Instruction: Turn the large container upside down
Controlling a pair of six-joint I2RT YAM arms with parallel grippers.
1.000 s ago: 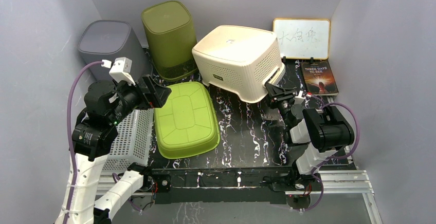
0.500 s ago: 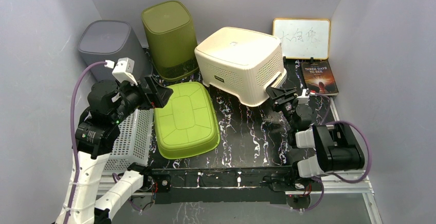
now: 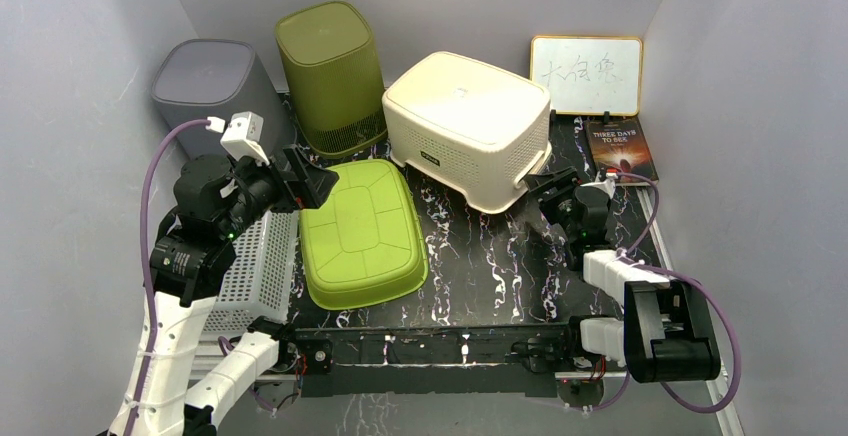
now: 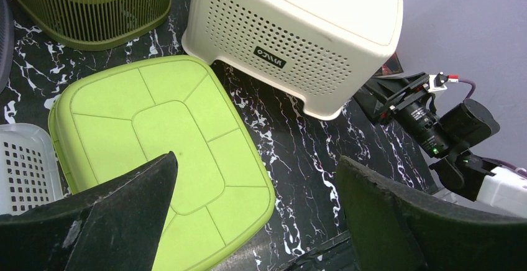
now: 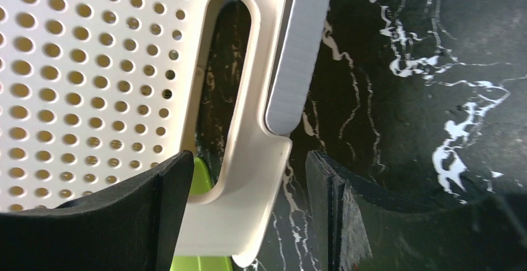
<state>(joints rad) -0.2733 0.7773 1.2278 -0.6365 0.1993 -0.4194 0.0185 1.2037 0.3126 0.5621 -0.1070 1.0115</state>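
Observation:
The large container is a cream perforated basket standing bottom-up on the black marbled table, at the back middle; it also fills the top of the left wrist view. My right gripper is at its right end, low by the rim. In the right wrist view the container's handle rim lies between the fingers of that gripper, with a gap on the right side, so the jaws stand open. My left gripper hovers wide open above the lime basin, holding nothing.
The lime basin lies bottom-up left of centre. An olive bin and a grey bin stand at the back left. A white mesh basket sits under the left arm. A whiteboard and a book occupy the back right.
The container's raised right end has come down closer to the table. My right gripper has opened around the rim and its arm has folded back toward the near edge. The left arm barely moved.

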